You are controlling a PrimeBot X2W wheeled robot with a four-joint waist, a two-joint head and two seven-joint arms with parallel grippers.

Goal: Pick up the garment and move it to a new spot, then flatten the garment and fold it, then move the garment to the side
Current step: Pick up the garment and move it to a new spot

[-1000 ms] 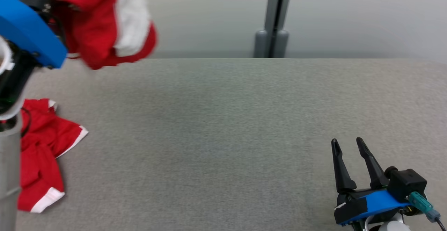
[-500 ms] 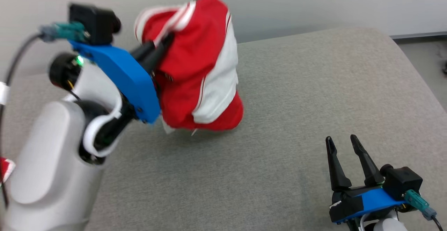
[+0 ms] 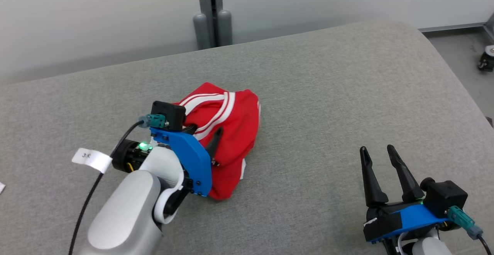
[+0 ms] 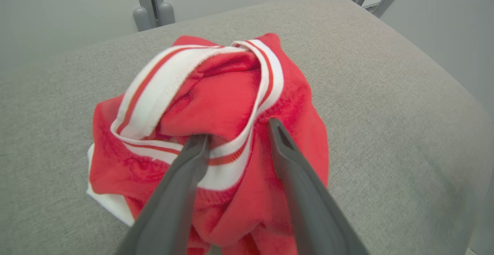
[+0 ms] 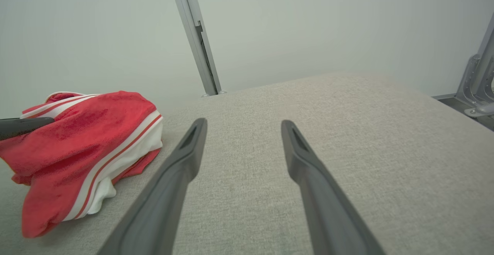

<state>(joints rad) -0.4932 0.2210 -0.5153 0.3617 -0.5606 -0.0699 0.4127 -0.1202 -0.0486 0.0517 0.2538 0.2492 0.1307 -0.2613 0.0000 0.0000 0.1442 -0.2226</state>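
The garment (image 3: 235, 127) is a red piece with white stripes, lying bunched in a heap on the grey padded table (image 3: 328, 93). My left gripper (image 3: 204, 131) rests on the heap's near side with its fingers spread. In the left wrist view the striped band of the garment (image 4: 216, 100) runs between the two fingers of the left gripper (image 4: 237, 131), and one fingertip (image 4: 198, 143) is tucked under a fold. My right gripper (image 3: 376, 149) stands open over bare table at the lower right. From the right gripper (image 5: 243, 123) the garment (image 5: 85, 131) lies off to the left.
A grey post (image 3: 210, 12) stands behind the table's far edge against a pale wall. The table's right edge rounds off to the floor, where a caster wheel (image 3: 487, 58) shows. A white label (image 3: 92, 159) hangs on the left arm's cable.
The head camera has turned. My left gripper has brought the garment down from the air onto the table, and its jaws have opened off it. The right gripper has stayed open.
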